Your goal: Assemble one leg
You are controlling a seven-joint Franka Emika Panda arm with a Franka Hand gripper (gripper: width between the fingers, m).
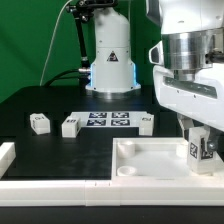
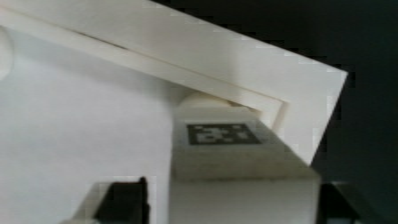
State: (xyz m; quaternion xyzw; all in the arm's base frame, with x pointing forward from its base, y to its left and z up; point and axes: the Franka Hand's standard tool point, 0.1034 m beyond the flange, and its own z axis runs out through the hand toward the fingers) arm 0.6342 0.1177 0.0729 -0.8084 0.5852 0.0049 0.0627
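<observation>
My gripper (image 1: 198, 142) is opening around a leg (image 1: 197, 153), a small white block with a black-and-white tag. The leg stands upright at the near right corner of the large white tray (image 1: 140, 160), at the exterior view's right. In the wrist view the leg (image 2: 224, 150) stands between my dark fingers (image 2: 121, 202), its far end at the tray's corner rim (image 2: 267, 70). The gripper (image 2: 228, 208) is letting go of the leg. I cannot tell whether the leg's lower end touches the tray.
Three more tagged white legs lie on the black table: two at the left (image 1: 39, 123) (image 1: 70, 126) and one (image 1: 146, 122) beside the marker board (image 1: 108, 119). The robot base (image 1: 110, 62) stands behind. A white ledge (image 1: 8, 156) borders the front left.
</observation>
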